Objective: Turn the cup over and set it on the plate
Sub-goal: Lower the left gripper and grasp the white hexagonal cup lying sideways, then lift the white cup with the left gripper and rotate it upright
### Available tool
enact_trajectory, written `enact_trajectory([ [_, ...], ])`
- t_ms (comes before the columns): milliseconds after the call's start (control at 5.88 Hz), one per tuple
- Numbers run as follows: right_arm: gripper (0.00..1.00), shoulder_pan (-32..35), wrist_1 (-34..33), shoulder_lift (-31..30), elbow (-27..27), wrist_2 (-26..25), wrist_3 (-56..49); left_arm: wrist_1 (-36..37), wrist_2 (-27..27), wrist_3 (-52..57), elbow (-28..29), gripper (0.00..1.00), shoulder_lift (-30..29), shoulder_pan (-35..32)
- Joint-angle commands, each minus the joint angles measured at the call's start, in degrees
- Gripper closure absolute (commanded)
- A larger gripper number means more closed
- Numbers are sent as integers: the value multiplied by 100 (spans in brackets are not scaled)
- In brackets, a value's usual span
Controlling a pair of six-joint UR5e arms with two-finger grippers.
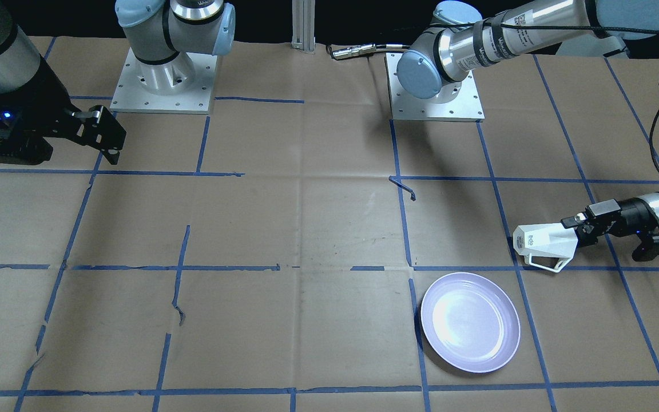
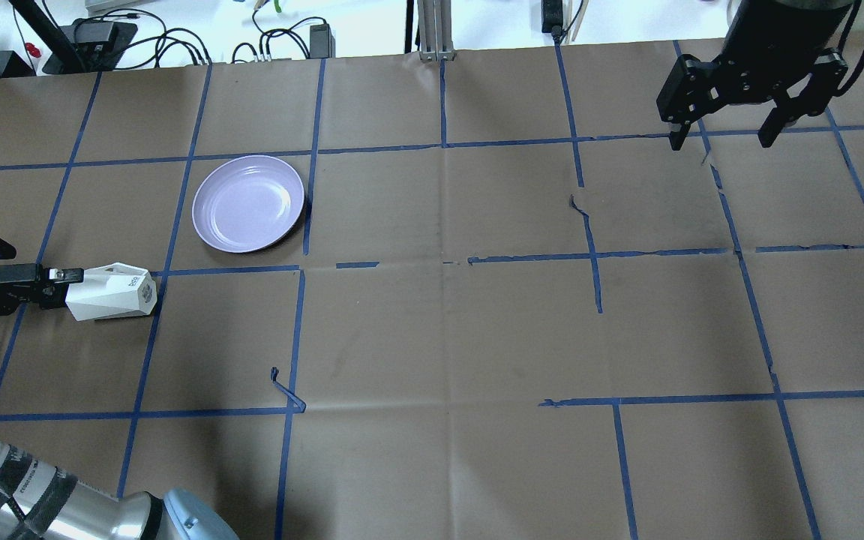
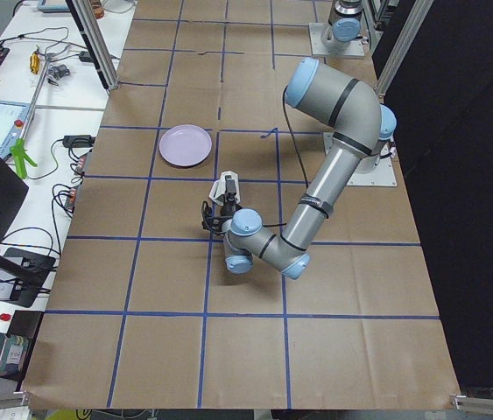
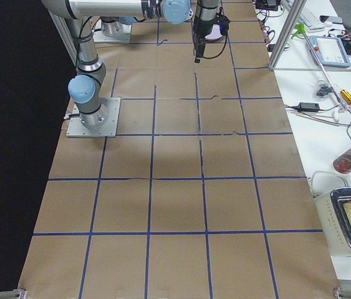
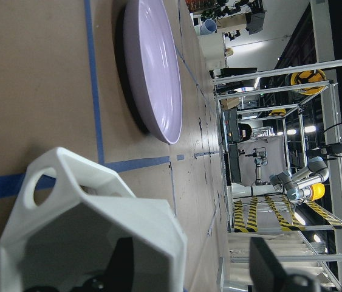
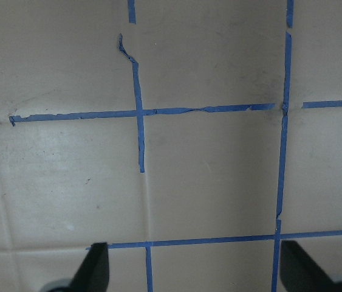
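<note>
The white faceted cup (image 1: 542, 243) lies on its side, rim toward my left gripper and lettered base pointing away, handle toward the table. My left gripper (image 1: 574, 230) is horizontal and low, closing on the cup's rim wall. In the left wrist view one finger (image 5: 122, 264) is inside the cup (image 5: 85, 225) and the other is outside. The lavender plate (image 1: 470, 322) lies flat and empty a short way from the cup; it shows overhead (image 2: 248, 203) beyond the cup (image 2: 113, 292). My right gripper (image 2: 722, 139) is open and empty, high over the far right of the table.
Brown paper with a blue tape grid covers the table (image 2: 447, 330). A curled loose tape end (image 2: 286, 391) sticks up near the middle. The two arm bases (image 1: 163, 80) (image 1: 435, 86) stand at the robot's edge. Benches with cables and tools (image 3: 36, 131) flank the table.
</note>
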Motion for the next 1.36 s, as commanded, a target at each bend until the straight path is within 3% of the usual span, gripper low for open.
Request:
enact_trajectory([
  [0, 0, 0, 0, 0, 0, 0, 0, -34, 139, 108, -2, 91, -25, 1],
  [170, 0, 0, 0, 0, 0, 0, 0, -26, 122, 170, 6, 100, -8, 1],
  [340, 0, 0, 0, 0, 0, 0, 0, -43, 70, 75, 15, 100, 149, -17],
  [851, 0, 0, 0, 0, 0, 0, 0, -1015, 60, -961, 278, 100, 1772, -17],
  [1191, 0, 0, 0, 0, 0, 0, 0, -627, 95, -1896, 357, 100, 2231, -217],
])
